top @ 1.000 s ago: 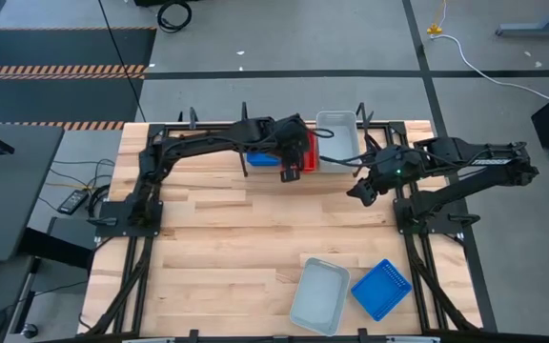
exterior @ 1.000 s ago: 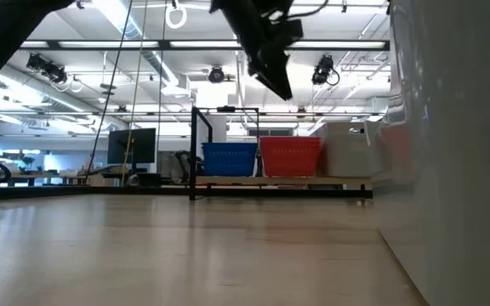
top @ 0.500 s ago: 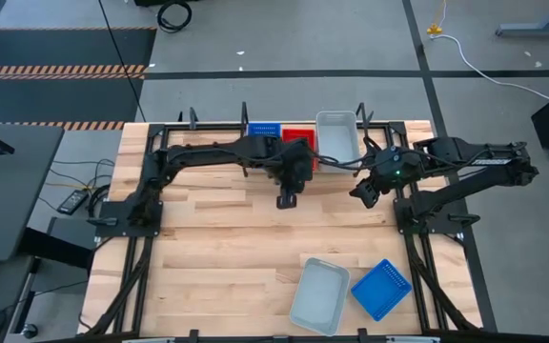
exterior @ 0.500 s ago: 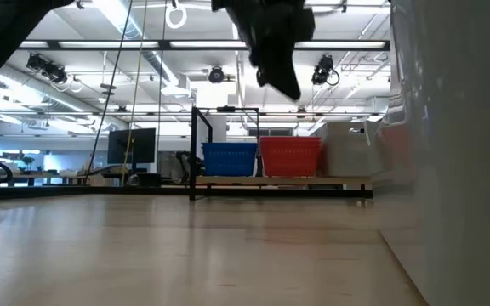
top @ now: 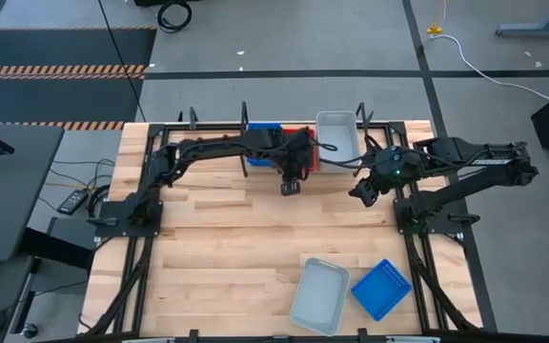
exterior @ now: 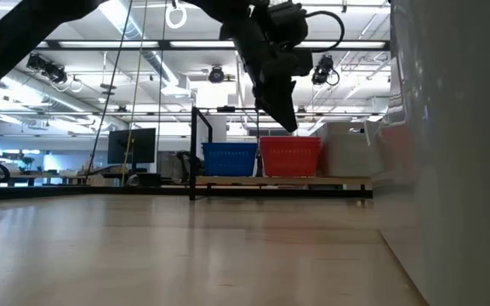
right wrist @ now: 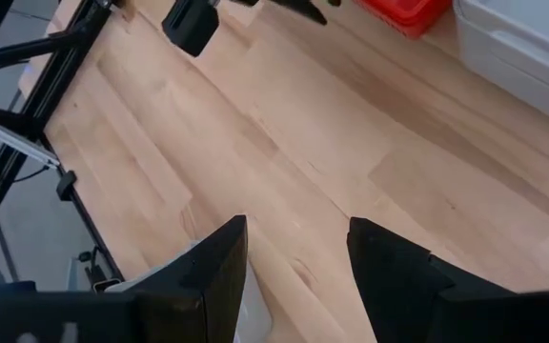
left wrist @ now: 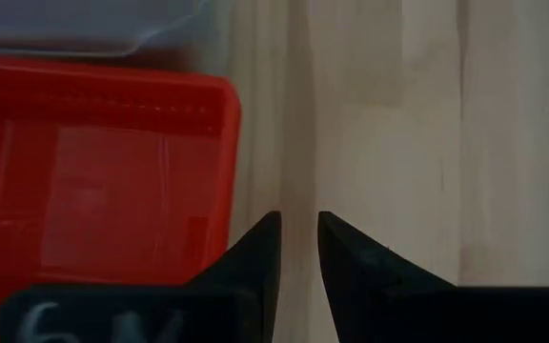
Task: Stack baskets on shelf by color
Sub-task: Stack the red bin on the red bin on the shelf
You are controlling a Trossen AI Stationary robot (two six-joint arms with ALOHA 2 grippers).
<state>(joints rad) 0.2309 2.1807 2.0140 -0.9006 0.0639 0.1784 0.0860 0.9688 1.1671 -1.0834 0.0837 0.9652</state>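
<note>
Lowered — left pincer [top: 290, 188], seemingly near-shut, empty.

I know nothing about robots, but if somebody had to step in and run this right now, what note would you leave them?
Left gripper: nearly shut, holding nothing, above the table just in front of the red stack on the shelf.
Right gripper: open, holding nothing, waiting above the table on the right side.
Done: blue stack, red stack and grey stack sit side by side on the shelf.
Left: one grey basket and one blue basket lie on the table's near edge; each goes on its matching stack.
</note>
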